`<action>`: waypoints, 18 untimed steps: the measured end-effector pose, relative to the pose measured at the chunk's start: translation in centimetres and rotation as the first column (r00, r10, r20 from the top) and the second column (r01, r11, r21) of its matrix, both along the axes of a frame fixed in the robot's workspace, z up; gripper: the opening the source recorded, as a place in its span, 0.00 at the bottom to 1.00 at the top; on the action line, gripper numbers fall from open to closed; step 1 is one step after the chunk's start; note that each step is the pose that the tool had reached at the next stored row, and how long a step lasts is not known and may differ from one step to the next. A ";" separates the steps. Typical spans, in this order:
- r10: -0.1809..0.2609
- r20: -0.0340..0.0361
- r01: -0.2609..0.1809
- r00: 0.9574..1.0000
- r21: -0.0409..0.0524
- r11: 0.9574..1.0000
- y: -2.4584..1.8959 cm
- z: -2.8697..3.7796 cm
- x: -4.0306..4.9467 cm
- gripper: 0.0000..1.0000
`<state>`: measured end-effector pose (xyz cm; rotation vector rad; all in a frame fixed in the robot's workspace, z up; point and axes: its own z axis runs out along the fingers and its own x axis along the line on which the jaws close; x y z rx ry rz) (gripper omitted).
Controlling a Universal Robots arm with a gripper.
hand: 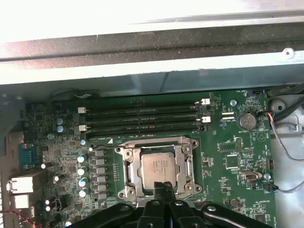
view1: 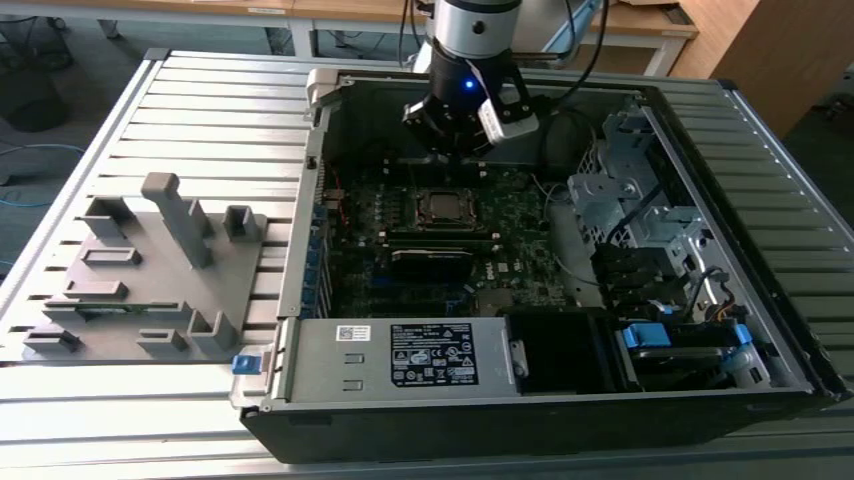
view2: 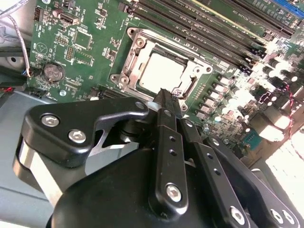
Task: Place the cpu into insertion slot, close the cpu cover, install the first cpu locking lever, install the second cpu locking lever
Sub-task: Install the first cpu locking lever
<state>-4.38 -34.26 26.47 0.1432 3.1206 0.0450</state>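
Exterior view: a slatted metal bench [view1: 200, 90] is carrying an open computer case [view1: 534, 420] lying on its side, with a grey moulded fixture [view1: 134, 270] sitting beside it toward the exterior view's left. The arm [view1: 474, 30] is reaching down into the open case from above, its wrist hanging over the green motherboard [view1: 387, 280], which is lying flat on the case's floor. In both wrist views the motherboard [hand: 228, 142] [view2: 85, 42] is showing a row of long black memory slots [hand: 142, 118] [view2: 199, 23] running alongside the socket. The insertion slot [view1: 424, 205] is sitting near the middle of the board, just beside those long slots. The cpu cover [hand: 134, 166] [view2: 137, 52], a silvery frame, is lying flat over the slot, and the cpu [hand: 159, 168] [view2: 161, 71] is resting inside the slot, its pale metal face showing through the cover's window. Whether the locking levers are latched I cannot tell. The black fingers [hand: 159, 192] [view2: 164, 114] are pressing together with no gap and nothing between them, and their joined tip is pointing at the edge of the cover, just beside the cpu; whether the tip is touching the metal I cannot tell. A round coin cell [hand: 246, 120] [view2: 53, 72] is sitting on the board well apart from the socket.
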 end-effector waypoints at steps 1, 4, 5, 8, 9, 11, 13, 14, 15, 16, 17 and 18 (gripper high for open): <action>0.000 0.000 0.000 1.000 0.000 1.000 0.00 0.06 0.00 0.10; 0.000 0.000 0.000 1.000 0.000 1.000 0.00 0.08 0.00 0.10; 0.000 0.000 0.000 1.000 0.000 1.000 0.00 0.08 0.00 0.10; 0.000 0.000 0.000 1.000 0.000 1.000 0.00 0.09 0.00 0.10; 0.000 0.000 0.000 1.000 0.000 1.000 0.00 0.09 -0.02 0.10; 0.000 0.000 0.000 1.000 0.000 1.000 0.00 0.10 -0.29 0.10; 0.000 0.000 0.000 1.000 0.000 1.000 0.00 0.08 -0.61 0.10; 0.000 0.000 0.000 1.000 0.000 1.000 0.00 0.08 -0.83 0.10; 0.000 0.001 0.000 1.000 0.000 1.000 0.00 0.08 -1.10 0.10; 0.000 0.001 0.000 1.000 0.000 1.000 0.00 0.07 -1.36 0.10; 0.000 0.001 0.000 1.000 0.000 1.000 0.00 0.06 -1.62 0.10; 0.000 0.002 0.000 1.000 0.000 1.000 0.00 0.05 -1.84 0.10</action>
